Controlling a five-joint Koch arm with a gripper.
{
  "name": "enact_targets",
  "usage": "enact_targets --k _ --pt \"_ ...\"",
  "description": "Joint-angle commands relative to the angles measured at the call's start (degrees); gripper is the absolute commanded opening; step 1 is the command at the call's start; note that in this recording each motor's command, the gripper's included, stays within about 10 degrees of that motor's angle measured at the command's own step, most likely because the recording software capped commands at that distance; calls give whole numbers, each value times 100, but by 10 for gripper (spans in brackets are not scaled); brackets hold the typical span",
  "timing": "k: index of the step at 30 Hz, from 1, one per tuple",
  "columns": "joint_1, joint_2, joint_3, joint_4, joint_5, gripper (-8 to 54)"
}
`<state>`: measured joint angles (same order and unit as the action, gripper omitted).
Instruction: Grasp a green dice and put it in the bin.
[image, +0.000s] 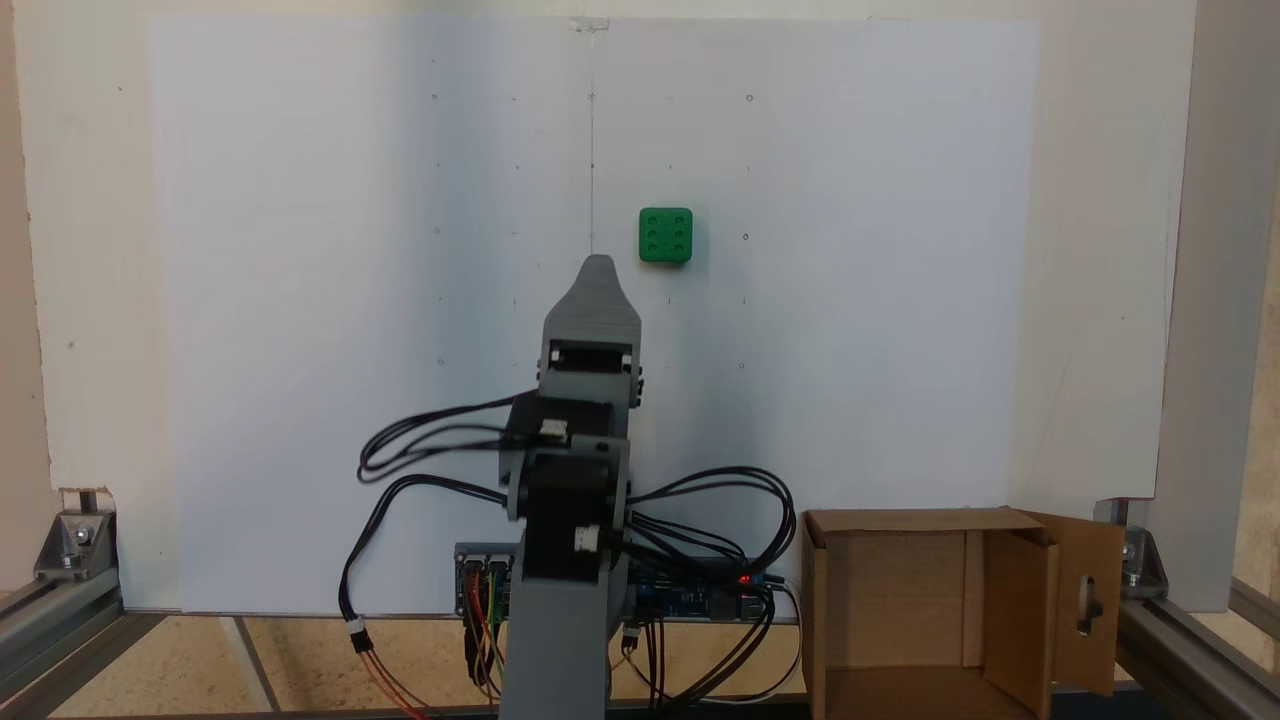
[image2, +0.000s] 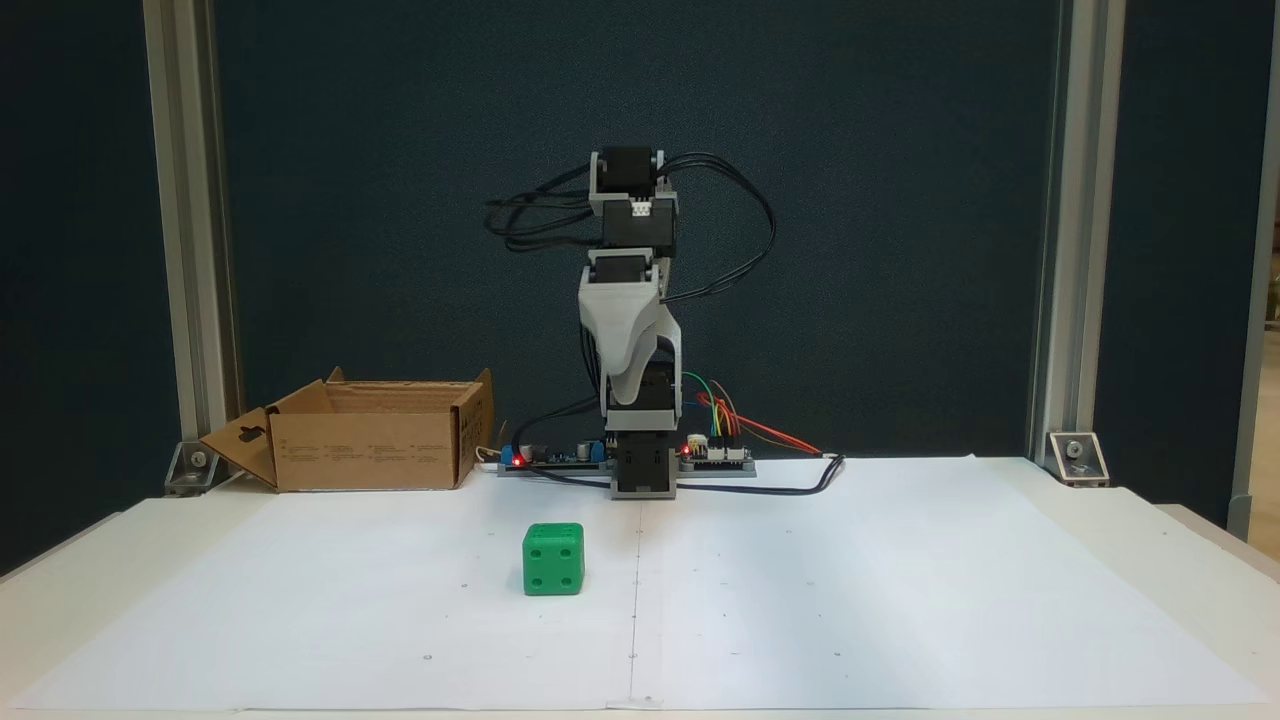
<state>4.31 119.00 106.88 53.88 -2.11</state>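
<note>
The green dice (image: 665, 235) (image2: 553, 559) rests alone on the white paper, its six-pip face turned up in a fixed view from above. The arm is folded upright over its base, and the gripper (image: 597, 265) (image2: 630, 395) points forward and down with its jaws partly open and nothing in them. It hangs well above the sheet, short of the dice and a little to one side of it. The cardboard bin (image: 890, 590) (image2: 370, 450) stands open beside the arm's base, with its slotted flap (image: 1088, 600) (image2: 245, 440) spread outward.
Circuit boards (image2: 715, 455) with lit red LEDs and loose black cables (image: 700, 500) lie around the base. Aluminium frame posts (image2: 190, 250) with corner brackets (image: 75, 540) stand at the table's back corners. White paper (image2: 900, 600) covers the table.
</note>
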Motion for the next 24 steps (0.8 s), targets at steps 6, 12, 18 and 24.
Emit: enact_targets --k 6,12,18,24 --pt "492 -1178 -1345 404 97 432" --pt "642 -2101 -2065 475 70 435" --pt "765 -2566 -2470 519 -316 434" --pt "738 -2813 -2443 668 -1345 434"
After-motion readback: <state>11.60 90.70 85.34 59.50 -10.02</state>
